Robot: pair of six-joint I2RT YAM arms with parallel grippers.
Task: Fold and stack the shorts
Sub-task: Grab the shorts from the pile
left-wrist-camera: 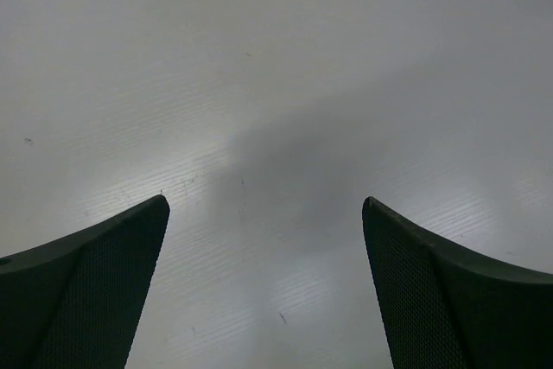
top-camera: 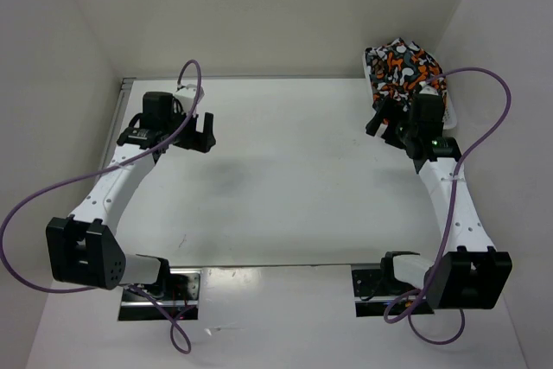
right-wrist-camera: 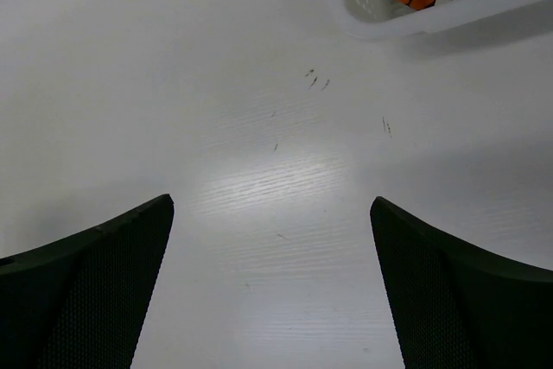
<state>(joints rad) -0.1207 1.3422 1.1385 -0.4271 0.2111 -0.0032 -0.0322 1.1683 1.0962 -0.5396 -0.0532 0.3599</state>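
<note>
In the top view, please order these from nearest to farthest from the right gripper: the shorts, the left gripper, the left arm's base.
1. The shorts: just behind the right gripper, in the far right corner.
2. The left gripper: far across, on the left side.
3. The left arm's base: at the near edge, on the left.
</note>
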